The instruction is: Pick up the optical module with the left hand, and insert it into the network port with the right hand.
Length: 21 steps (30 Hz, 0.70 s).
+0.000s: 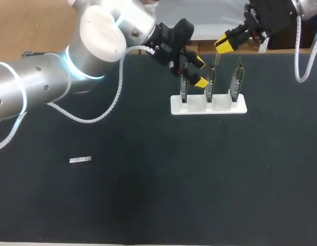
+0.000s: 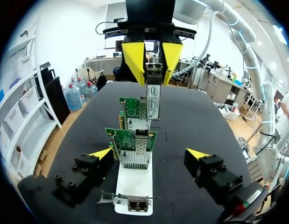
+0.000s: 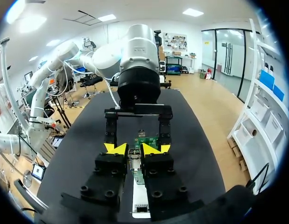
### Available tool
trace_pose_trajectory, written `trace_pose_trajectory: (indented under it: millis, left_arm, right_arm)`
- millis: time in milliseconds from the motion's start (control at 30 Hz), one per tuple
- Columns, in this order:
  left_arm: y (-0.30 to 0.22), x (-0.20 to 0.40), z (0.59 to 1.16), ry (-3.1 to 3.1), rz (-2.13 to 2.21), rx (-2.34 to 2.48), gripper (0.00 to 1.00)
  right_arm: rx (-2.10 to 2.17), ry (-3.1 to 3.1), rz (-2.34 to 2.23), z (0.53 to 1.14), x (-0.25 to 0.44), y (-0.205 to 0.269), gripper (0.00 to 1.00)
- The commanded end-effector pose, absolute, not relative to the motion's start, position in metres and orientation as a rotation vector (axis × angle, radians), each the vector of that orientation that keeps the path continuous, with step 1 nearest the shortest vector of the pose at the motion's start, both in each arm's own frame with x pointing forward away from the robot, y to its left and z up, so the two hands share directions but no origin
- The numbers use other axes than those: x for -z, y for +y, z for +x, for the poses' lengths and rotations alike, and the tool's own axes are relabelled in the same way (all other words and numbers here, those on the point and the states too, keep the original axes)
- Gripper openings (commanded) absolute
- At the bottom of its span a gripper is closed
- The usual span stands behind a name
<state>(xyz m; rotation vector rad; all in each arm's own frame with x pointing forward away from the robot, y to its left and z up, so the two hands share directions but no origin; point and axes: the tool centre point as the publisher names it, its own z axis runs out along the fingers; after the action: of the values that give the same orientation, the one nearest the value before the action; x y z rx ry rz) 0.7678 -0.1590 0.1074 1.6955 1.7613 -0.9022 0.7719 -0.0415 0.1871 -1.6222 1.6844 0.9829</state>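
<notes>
**Module pinched in the right gripper, above the card rack**

The optical module (image 2: 153, 98), a slim silver bar with a label, hangs straight down from the right gripper (image 3: 134, 148). The gripper's two yellow tips are clamped on the module's upper end from both sides. The free end of the module points down below the fingertips, close over the top edge of the middle network card (image 1: 210, 86). Whether the two touch cannot be told.

That card stands upright in a white stand (image 1: 199, 108), between two more cards.

The left gripper (image 2: 150, 153) sits low at the stand, its fingers spread wide apart and holding nothing. The middle card (image 2: 133, 149) stands just ahead of it, in line with the gap between the fingers and close beside one tip. Contact there is unclear. Seen from this gripper, the module lies further ahead and higher, past the nearest card. The far card (image 1: 239, 79) is beyond it.

A small silver piece (image 1: 80, 160) lies flat on the dark table (image 1: 199, 195), well apart from both grippers, on the left arm's side.
</notes>
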Motion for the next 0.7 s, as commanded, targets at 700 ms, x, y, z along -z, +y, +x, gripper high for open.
trace_pose_trajectory:
  millis: [700]
  left_arm:
    - [-0.1599, -0.1069, 0.7719, 1.770, 1.724, 0.891, 1.00]
  right_arm:
    - [-0.983, 1.681, -1.618, 0.7717, -0.1864, -0.0421, 0.00]
